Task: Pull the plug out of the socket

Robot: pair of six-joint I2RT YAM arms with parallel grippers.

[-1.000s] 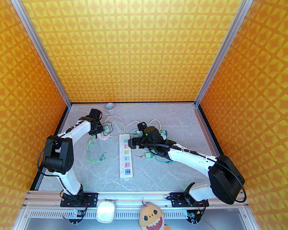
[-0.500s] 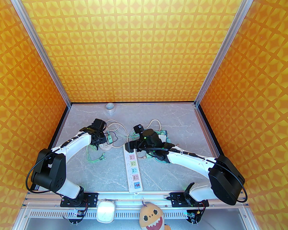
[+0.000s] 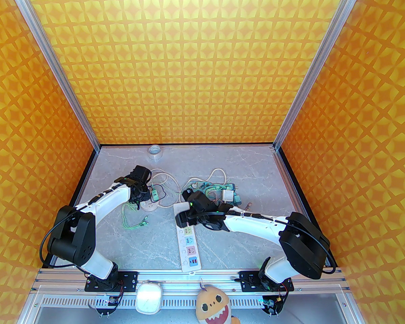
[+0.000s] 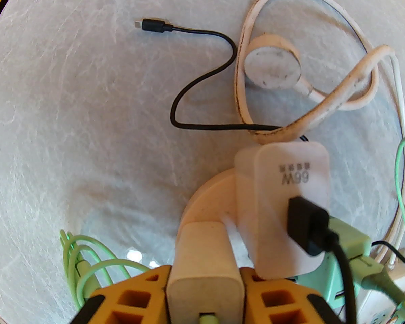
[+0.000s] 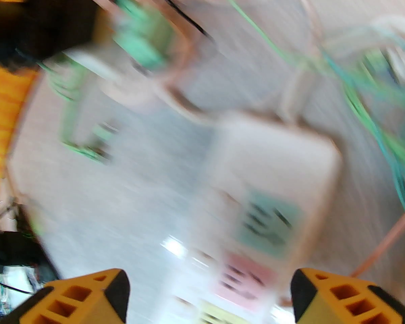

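Marble table (image 3: 243, 245): power strip (image 3: 188, 245) centre, round socket (image 3: 149, 207) left, cable tangle (image 3: 216, 189) right, tape roll (image 3: 155, 151) far.

A roll of clear tape (image 3: 155, 151) lies at the 12 o'clock edge of the grey marbled table (image 3: 243, 248), just below the orange patterned wall (image 3: 189, 62). Loose green cables (image 3: 133, 220) sprawl at 9 o'clock, a denser green tangle (image 3: 211, 188) at 1 o'clock. A thin black cable (image 4: 206, 126) snakes over the marble. At 6 o'clock, below the front rail, hangs a yellow shark plush (image 3: 212, 307)
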